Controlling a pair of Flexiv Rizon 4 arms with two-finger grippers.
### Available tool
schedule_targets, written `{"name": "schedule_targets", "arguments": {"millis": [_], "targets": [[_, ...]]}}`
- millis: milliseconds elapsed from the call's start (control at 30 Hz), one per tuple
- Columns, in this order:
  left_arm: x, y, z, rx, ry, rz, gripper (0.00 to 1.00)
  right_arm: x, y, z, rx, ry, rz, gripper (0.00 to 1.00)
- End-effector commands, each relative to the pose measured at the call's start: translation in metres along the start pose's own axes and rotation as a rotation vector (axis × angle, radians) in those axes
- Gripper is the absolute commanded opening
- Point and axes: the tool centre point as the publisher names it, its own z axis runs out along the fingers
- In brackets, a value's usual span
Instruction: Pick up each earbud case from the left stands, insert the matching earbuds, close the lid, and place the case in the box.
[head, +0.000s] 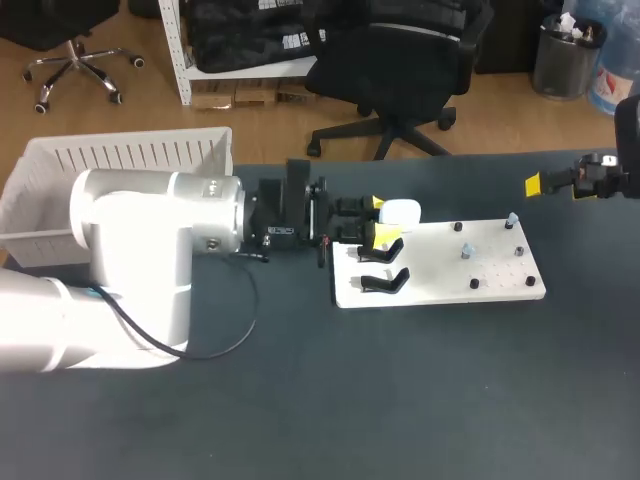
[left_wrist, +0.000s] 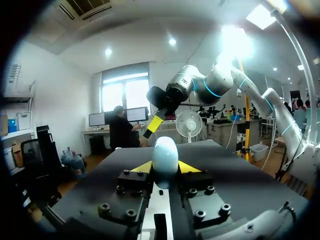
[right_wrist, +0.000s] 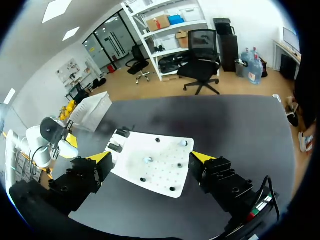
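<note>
The white box stands at the far left of the bench. The left tool pinches the white earbud case between its 2 yellow tips, close by the 2 black stands on the white board. The right tool hangs spread and empty, well apart. Smooth and rounded, the case could, I judge, twist or slip once the lid is worked.
</note>
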Motion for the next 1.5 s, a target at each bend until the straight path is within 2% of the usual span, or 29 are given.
{"name": "schedule_targets", "arguments": {"millis": [33, 433, 900, 1500], "targets": [[0.006, -0.004, 0.004, -0.001, -0.029, -0.013, 0.0, 0.008, 0.012, -0.008, -0.053, 0.013, -0.01, 1.0], [0.011, -0.006, 0.01, 0.047, -0.043, -0.033, 0.0, 0.032, 0.059, -0.004, -0.108, 0.108, -0.068, 1.0], [0.019, -0.006, 0.011, 0.057, -0.048, -0.035, 0.0, 0.053, 0.101, 0.014, -0.137, 0.159, -0.171, 1.0], [0.022, -0.008, 0.011, 0.051, -0.048, -0.03, 0.0, 0.051, 0.139, 0.04, -0.193, 0.218, -0.205, 1.0]]}}
